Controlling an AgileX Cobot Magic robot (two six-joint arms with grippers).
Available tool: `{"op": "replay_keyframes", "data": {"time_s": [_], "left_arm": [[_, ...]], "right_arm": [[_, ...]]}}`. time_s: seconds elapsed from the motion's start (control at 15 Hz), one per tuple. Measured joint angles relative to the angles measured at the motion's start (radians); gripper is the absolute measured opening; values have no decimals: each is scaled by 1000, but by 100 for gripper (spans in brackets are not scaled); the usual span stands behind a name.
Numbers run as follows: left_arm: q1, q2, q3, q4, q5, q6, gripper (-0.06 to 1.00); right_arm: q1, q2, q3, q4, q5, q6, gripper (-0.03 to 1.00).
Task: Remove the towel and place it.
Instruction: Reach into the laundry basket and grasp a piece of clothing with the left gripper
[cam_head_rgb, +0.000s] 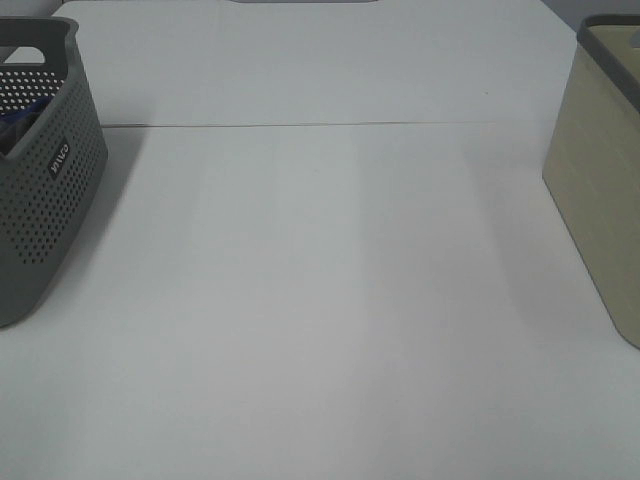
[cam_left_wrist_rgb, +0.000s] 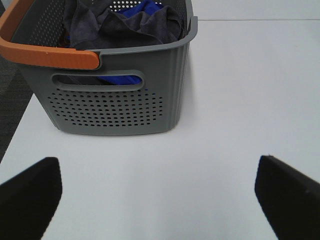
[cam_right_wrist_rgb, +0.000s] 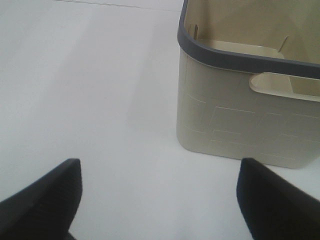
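The dark charcoal-grey towel (cam_left_wrist_rgb: 120, 25) lies crumpled inside the grey perforated basket (cam_left_wrist_rgb: 115, 105), on top of a blue cloth (cam_left_wrist_rgb: 145, 7). The basket has an orange handle (cam_left_wrist_rgb: 45, 52) and stands at the left edge of the exterior high view (cam_head_rgb: 45, 190). My left gripper (cam_left_wrist_rgb: 160, 200) is open and empty, above the table a short way in front of the basket. My right gripper (cam_right_wrist_rgb: 160, 200) is open and empty, above the table near the beige basket (cam_right_wrist_rgb: 240, 120). Neither gripper shows in the exterior high view.
The beige basket with a dark grey rim stands at the right edge of the exterior high view (cam_head_rgb: 600, 200); its inside looks empty. The white table (cam_head_rgb: 320, 300) lies between the two baskets. A thin seam (cam_head_rgb: 300, 127) crosses the table at the back.
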Motion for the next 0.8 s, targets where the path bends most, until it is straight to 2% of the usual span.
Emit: {"op": "replay_keyframes", "data": {"time_s": [0.13, 0.27, 0.33, 0.8], "left_arm": [[0, 7, -2, 0, 2, 73, 99], [0, 80, -37, 4, 23, 227, 99], [0, 108, -50, 7, 22, 271, 99], [0, 478, -289, 19, -24, 832, 99]], "right_arm": [[0, 0, 0, 0, 0, 0, 82], [0, 0, 0, 0, 0, 0, 82], [0, 0, 0, 0, 0, 0, 82], [0, 0, 0, 0, 0, 0, 82]]}}
